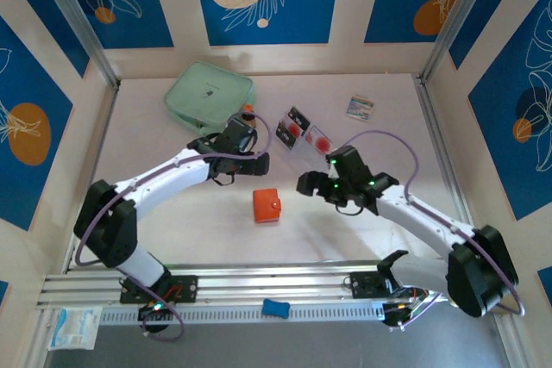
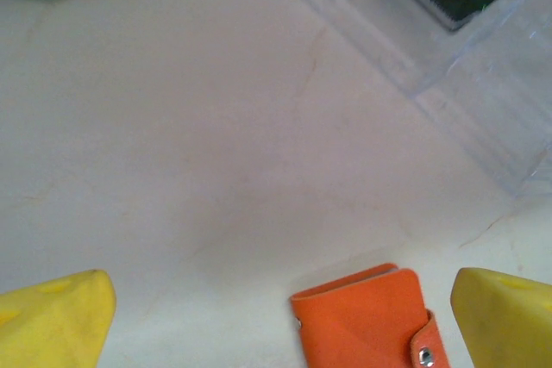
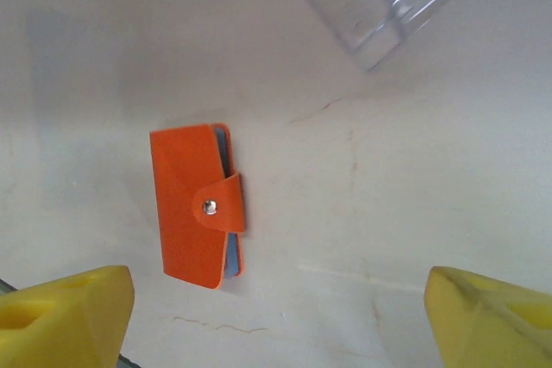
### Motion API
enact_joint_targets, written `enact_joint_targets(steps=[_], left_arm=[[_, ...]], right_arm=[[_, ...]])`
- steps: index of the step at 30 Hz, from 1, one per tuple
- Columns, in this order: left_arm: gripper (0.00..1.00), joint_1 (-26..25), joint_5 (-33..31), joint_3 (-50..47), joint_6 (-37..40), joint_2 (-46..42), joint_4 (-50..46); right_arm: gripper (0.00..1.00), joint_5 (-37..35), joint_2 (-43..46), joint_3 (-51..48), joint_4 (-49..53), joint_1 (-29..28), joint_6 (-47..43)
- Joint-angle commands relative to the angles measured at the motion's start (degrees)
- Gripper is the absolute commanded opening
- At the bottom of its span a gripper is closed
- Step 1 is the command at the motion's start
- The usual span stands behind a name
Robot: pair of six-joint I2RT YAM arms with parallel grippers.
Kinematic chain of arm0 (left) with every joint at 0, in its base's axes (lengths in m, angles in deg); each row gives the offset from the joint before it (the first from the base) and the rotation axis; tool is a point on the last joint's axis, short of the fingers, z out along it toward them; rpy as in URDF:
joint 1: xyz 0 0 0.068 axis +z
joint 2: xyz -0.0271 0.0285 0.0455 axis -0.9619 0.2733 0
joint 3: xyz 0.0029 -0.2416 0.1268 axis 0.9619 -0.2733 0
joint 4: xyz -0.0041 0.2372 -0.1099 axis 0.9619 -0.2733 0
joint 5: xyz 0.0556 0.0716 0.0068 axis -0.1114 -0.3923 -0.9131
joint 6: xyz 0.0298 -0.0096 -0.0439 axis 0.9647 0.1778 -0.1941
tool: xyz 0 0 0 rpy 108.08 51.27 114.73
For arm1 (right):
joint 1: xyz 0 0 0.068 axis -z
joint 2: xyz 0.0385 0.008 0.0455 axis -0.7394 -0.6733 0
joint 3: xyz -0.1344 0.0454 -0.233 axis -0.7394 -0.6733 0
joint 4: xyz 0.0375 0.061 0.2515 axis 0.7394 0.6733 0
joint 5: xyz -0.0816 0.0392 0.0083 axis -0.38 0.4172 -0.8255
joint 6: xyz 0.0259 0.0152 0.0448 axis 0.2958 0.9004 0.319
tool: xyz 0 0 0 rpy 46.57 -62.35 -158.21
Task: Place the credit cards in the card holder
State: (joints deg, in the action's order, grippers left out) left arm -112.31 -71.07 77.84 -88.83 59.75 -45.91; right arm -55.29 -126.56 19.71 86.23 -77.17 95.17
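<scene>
A mint pouch (image 1: 210,92) lies at the upper left of the bench (image 1: 198,232) in the top view. The left end effector (image 2: 280,290) hangs wide open and empty, its yellow fingers (image 2: 60,312) in the wrist view's lower corners. The orange card holder (image 1: 266,205) lies snapped shut at centre frame, between the arms. The cards (image 1: 304,132), one black and one pale, sit above it. The right end effector (image 3: 276,295) also gapes wide, holding nothing. A small packet (image 1: 360,108) lies upper right.
</scene>
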Motion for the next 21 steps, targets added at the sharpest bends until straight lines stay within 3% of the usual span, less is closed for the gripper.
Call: enact_joint_targets(steps=[1, 6, 10, 18, 21], left_arm=[[1.00, 1.65, 0.18, -1.52, -0.83, -4.29, 4.53], [1.00, 3.92, -3.94, -6.06, -1.08, -8.08, 11.96], [1.00, 5.59, -9.90, -7.75, 0.27, -9.16, 13.18], [1.00, 7.25, -30.74, -23.28, 18.09, -20.83, 37.16], [1.00, 10.62, -33.73, -28.37, 25.05, -24.96, 45.08]], right_arm=[[0.94, 3.93, 4.89, -1.05, 4.15, 4.48, -2.30], [1.00, 3.62, 11.01, -0.12, 7.07, 12.12, -4.91], [0.99, 2.24, 12.15, 2.01, 8.93, 16.95, -6.02], [0.99, -9.19, 12.15, 4.84, 9.71, 22.28, -5.86], [0.99, -15.36, 11.91, 4.55, 7.81, 23.31, -6.44]])
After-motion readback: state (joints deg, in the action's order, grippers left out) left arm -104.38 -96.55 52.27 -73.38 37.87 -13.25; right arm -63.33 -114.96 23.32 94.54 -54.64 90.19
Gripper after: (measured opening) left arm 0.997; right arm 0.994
